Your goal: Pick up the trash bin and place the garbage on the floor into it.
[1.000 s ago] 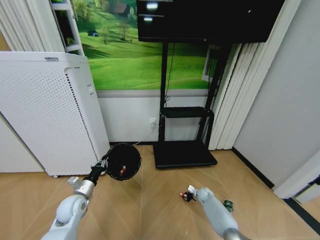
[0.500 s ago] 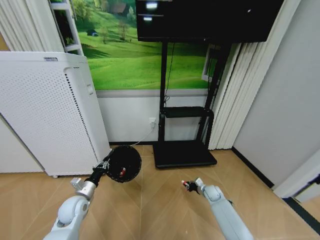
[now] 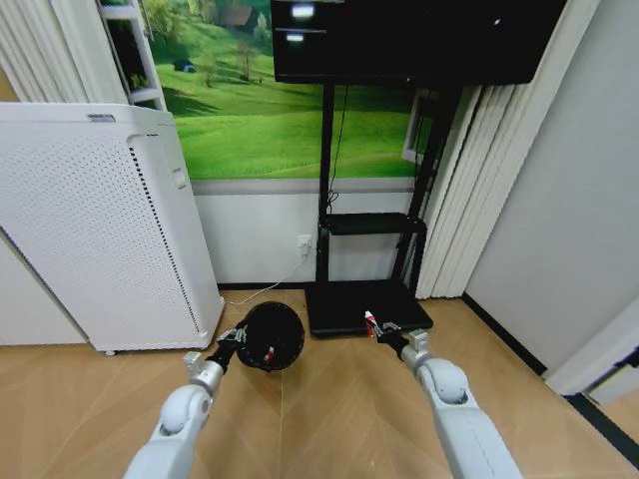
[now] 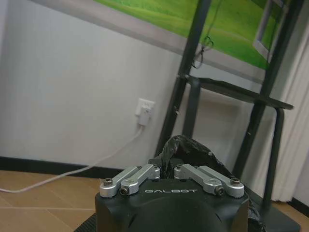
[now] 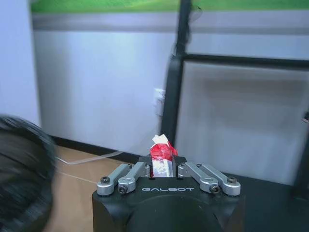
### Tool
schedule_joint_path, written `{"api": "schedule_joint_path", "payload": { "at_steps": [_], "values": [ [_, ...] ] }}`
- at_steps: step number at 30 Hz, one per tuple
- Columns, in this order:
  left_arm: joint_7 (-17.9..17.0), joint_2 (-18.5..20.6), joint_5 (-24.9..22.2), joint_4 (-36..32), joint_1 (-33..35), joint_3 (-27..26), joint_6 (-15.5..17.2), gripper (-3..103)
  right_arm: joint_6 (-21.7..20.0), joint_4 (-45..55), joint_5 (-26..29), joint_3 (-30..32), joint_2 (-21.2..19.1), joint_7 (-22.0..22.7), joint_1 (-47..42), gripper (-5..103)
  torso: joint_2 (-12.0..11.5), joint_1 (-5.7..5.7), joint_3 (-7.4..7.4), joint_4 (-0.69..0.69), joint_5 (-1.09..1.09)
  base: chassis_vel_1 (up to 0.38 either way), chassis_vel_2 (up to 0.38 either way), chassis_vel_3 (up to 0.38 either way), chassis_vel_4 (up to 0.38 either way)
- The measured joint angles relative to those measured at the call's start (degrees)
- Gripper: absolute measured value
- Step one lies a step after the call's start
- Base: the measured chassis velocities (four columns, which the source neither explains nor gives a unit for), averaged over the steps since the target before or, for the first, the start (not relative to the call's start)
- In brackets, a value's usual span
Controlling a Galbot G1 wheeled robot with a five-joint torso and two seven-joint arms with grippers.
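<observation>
Up off the floor (image 3: 329, 419), your left gripper (image 3: 236, 337) is clamped on the trash bin (image 3: 271, 336) rim, and your right gripper (image 3: 382, 329) pinches a red-and-white scrap (image 5: 161, 153), so bring it over the bin's mouth.

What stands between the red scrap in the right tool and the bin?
Nothing visible. The right tool holds the scrap up in the air, and the bin, held by the left tool, hangs beside it with open air between them.
</observation>
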Motion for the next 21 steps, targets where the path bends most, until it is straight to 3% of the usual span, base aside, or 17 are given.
{"api": "schedule_joint_path", "payload": {
  "at_steps": [4,15,21],
  "values": [
    [-0.4,-1.1,1.8,0.0,0.1,3.6,-0.3,7,-0.9,4.5,-0.2,-3.2,0.5,0.4,-2.2,21,0.0,0.00,0.00,0.00,0.00,0.000,0.000,0.000,0.000],
    [-1.8,-2.7,2.4,1.1,-2.6,7.1,-0.3,7,0.7,4.8,-5.2,-10.0,0.8,-1.9,-5.0,21,0.0,0.00,0.00,0.01,0.00,0.000,0.000,0.000,0.000],
    [-2.4,-4.0,2.6,1.3,-3.3,8.9,-0.1,7,1.7,3.4,-8.2,-16.0,0.4,-0.1,-5.0,21,0.0,0.00,0.00,0.00,0.00,0.000,0.000,0.000,0.000]
  ]
}}
